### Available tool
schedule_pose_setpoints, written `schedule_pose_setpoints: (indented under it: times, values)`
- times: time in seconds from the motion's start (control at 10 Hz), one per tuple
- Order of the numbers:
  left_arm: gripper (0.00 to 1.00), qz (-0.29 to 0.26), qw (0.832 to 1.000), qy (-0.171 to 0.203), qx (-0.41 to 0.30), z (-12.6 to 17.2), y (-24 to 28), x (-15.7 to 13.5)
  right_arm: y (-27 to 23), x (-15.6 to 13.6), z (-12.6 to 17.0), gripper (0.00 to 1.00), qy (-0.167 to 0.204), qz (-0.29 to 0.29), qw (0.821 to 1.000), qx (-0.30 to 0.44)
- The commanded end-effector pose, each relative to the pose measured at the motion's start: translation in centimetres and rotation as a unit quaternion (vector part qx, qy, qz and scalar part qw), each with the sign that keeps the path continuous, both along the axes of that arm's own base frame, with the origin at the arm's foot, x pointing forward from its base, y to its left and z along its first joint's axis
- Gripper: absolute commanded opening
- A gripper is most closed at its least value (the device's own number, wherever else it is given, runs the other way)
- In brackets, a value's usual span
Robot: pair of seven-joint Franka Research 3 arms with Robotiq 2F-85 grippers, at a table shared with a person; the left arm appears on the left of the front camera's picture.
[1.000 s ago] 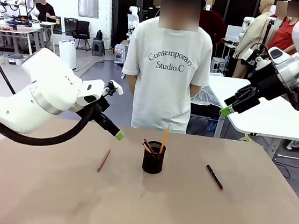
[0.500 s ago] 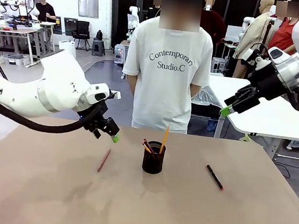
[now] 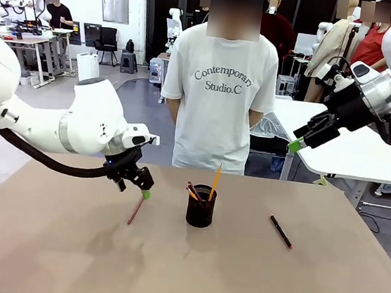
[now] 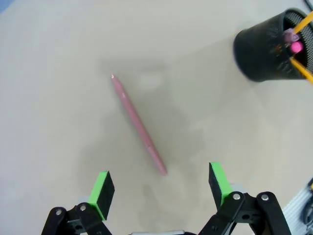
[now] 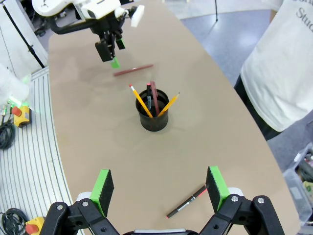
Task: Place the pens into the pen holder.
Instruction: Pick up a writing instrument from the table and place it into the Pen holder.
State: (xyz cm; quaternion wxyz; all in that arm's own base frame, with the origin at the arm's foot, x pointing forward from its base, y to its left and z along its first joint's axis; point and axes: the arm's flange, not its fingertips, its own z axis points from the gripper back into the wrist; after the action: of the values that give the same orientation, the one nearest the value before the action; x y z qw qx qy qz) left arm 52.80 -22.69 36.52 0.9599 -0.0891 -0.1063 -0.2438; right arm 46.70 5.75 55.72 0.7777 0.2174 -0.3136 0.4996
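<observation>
Two pens loose, left pincer (image 3: pixel 143 187) poised over one

Left pincer hovers low above the reddish-brown pen (image 3: pixel 136 210), jaws spread wide, nothing held. In its wrist view the pen lies slantwise between the two green pads, near end closest to the gap. Likely lined up this way so the fingers close across the shaft.

Right pincer (image 3: pixel 297 144) is raised well off the surface (image 3: pixel 180 279), also open and empty, probably parked clear of the work.

Black pen with red tip (image 3: pixel 280 231) lies flat to the holder's right, well apart from both pincers.

Pen holder (image 3: pixel 200 207) stands upright mid-surface. Already inside: two yellow-orange sticks leaning on the rim, plus a reddish and a dark one. Two pens remain to load, by my reckoning.
</observation>
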Motion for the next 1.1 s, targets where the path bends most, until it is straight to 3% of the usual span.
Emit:
schedule_pose_setpoints:
  times: [0.0, 0.1, 0.2, 0.3, 0.6, 0.7, 1.0]
  values:
    - [1.00, 0.002, 0.999, 0.013, 0.034, 0.5, -1.0, 0.8, 0.0, 0.0, 0.1, 1.00, 0.001, 0.001, 1.000, 0.003]
    - [1.00, -0.003, 1.000, 0.009, 0.021, 0.1, -1.1, 0.9, 0.0, 0.0, 0.1, 1.00, 0.001, 0.001, 1.000, 0.003]
    - [1.00, -0.004, 1.000, -0.021, -0.006, 0.6, -1.0, 1.0, 0.0, 0.0, 0.1, 1.00, 0.001, 0.001, 1.000, 0.003]
    - [1.00, -0.006, 1.000, 0.009, 0.022, -0.4, -0.5, 0.2, 0.0, 0.0, 0.1, 1.00, 0.001, 0.001, 1.000, 0.003]
    - [1.00, -0.007, 1.000, 0.003, 0.017, -0.1, -0.9, 0.4, 0.0, 0.0, 0.1, 1.00, 0.001, 0.001, 1.000, 0.003]
    - [1.00, 0.007, 1.000, 0.026, 0.007, -0.8, -1.5, 1.2, 0.0, 0.0, 0.1, 1.00, 0.001, 0.001, 1.000, 0.003]
    - [1.00, 0.048, 0.997, 0.047, 0.047, -2.0, -2.4, 3.2, 0.0, 0.0, 0.1, 1.00, 0.001, 0.001, 1.000, 0.003]
